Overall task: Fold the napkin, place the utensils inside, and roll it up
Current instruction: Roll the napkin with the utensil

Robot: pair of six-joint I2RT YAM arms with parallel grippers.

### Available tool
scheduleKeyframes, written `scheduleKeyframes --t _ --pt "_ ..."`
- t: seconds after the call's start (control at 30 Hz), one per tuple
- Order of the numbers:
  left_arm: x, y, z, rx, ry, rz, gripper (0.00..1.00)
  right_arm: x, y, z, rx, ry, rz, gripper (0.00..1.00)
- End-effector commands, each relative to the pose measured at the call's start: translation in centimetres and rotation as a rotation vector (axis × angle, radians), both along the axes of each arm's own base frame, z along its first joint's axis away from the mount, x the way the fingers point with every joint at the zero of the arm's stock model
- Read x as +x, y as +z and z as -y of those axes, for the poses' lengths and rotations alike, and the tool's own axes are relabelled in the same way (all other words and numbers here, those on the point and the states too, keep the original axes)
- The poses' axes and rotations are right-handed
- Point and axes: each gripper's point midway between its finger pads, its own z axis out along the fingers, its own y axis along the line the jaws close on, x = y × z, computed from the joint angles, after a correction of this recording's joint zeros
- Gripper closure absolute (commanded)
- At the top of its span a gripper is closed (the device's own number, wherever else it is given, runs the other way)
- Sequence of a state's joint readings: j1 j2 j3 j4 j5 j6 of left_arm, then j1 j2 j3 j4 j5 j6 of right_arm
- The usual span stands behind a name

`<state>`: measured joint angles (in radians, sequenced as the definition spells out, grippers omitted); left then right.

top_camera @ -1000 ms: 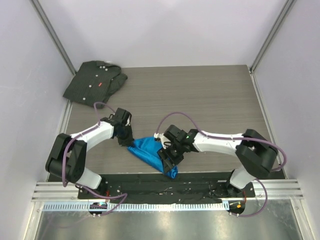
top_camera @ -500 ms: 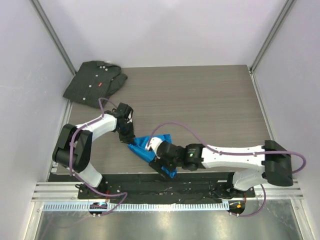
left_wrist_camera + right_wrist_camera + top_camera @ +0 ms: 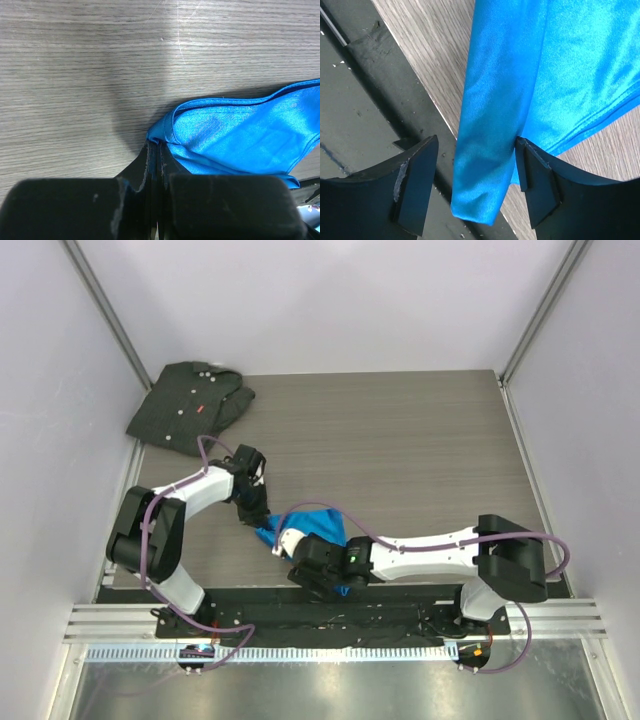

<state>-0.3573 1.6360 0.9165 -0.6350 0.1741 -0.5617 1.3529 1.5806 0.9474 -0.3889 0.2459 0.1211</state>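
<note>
The bright blue napkin lies bunched near the table's front edge, left of centre. My left gripper is shut on the napkin's left corner, and the left wrist view shows its fingers pinching the hem while the cloth spreads to the right. My right gripper is open and straddles a folded end of the napkin. That end hangs between the fingers, and the right finger touches it. The knife is not in view.
A dark grey-black shirt lies at the back left corner. A black strip runs along the table's near edge under the napkin's end. Bare wood table stretches behind and to the right. Walls close in on both sides.
My right arm has turned its gripper at the napkin's near end, barely shifting it. The napkin has stayed about where it was. My left gripper has kept its hold.
</note>
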Motion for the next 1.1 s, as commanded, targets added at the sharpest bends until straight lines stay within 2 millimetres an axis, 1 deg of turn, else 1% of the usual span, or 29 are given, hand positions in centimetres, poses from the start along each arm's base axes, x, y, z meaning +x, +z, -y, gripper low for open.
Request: scheduleKeyframes --t 0.0,0.13,0.27,0.4,0.43,0.5,0.53,0.57,0.67,0.7,0.73,0.77,0.8,0.83,0.87,0.9,0.93,0.97,1.0,1.03,1.07 --pt "-0.3 -2.0 -1.4 0.074 -0.018 -0.023 1.00 0.9 0.4 -1.6 0.037 -0.001 0.043 0.30" --pt "-0.3 -2.1 -1.3 0.069 -0.021 -0.025 1.00 1.8 -0.9 -0.7 0.007 -0.034 0.031 0.31" --pt "-0.2 -2.0 -1.1 0.062 -0.025 -0.023 1.00 2.2 -2.0 0.0 0.000 -0.044 -0.002 0.32" --pt "-0.2 -1.9 -0.9 0.049 -0.028 -0.022 1.00 1.8 -3.2 0.5 -0.003 -0.038 -0.066 0.33" --pt "-0.1 -1.8 -0.9 0.047 -0.029 -0.020 1.00 1.4 -3.5 0.4 0.002 -0.027 -0.101 0.34" --pt "0.0 -1.7 -0.7 0.038 -0.027 -0.015 1.00 1.1 -4.2 0.7 0.005 -0.027 -0.144 0.37" --pt "0.1 -1.6 -0.6 0.034 -0.024 -0.014 1.00 0.5 -4.5 0.7 0.011 -0.012 -0.187 0.39" --pt "0.2 -1.5 -0.5 0.031 -0.022 -0.011 1.00 0.3 -4.9 0.9 0.012 -0.013 -0.203 0.43" --pt "0.9 -0.7 -0.2 0.005 -0.002 0.017 1.00 -0.9 -5.5 1.0 0.042 0.009 -0.295 0.52" --pt "1.0 -0.5 -0.3 0.002 0.008 0.024 0.98 -1.1 -5.5 1.0 0.054 0.013 -0.312 0.57" --pt "1.5 0.2 -0.2 -0.009 0.017 0.048 0.93 -1.0 -5.6 1.1 0.066 0.011 -0.327 0.58" --pt "1.9 0.5 -0.4 -0.015 0.035 0.062 0.86 -1.4 -5.7 1.0 0.079 0.020 -0.358 0.60" --pt "2.2 0.9 -0.5 -0.019 0.046 0.079 0.75 -1.6 -5.7 1.0 0.087 0.019 -0.382 0.61" --pt "2.6 1.7 -0.7 -0.020 0.059 0.112 0.70 -1.2 -5.7 1.1 0.100 0.005 -0.405 0.62" --pt "2.9 2.2 -1.2 -0.015 0.080 0.133 0.65 -1.3 -5.8 1.1 0.120 0.007 -0.428 0.63" --pt "3.2 2.7 -1.6 -0.012 0.102 0.152 0.50 -1.9 -5.6 0.9 0.147 0.024 -0.477 0.63" --pt "3.4 3.0 -2.0 -0.005 0.118 0.168 0.43 -2.0 -5.6 0.9 0.165 0.020 -0.509 0.63" --pt "3.7 3.6 -2.9 0.012 0.148 0.205 0.36 -1.4 -5.7 1.0 0.193 0.003 -0.526 0.64" --pt "3.9 3.9 -3.2 0.014 0.165 0.226 0.26 -1.8 -5.6 1.0 0.210 0.012 -0.564 0.64" --pt "3.9 4.3 -3.5 0.016 0.178 0.247 0.24 -1.6 -5.6 0.9 0.233 0.010 -0.576 0.64" --pt "3.8 4.7 -4.1 0.023 0.196 0.276 0.23 -1.3 -5.7 1.2 0.243 -0.006 -0.597 0.64"
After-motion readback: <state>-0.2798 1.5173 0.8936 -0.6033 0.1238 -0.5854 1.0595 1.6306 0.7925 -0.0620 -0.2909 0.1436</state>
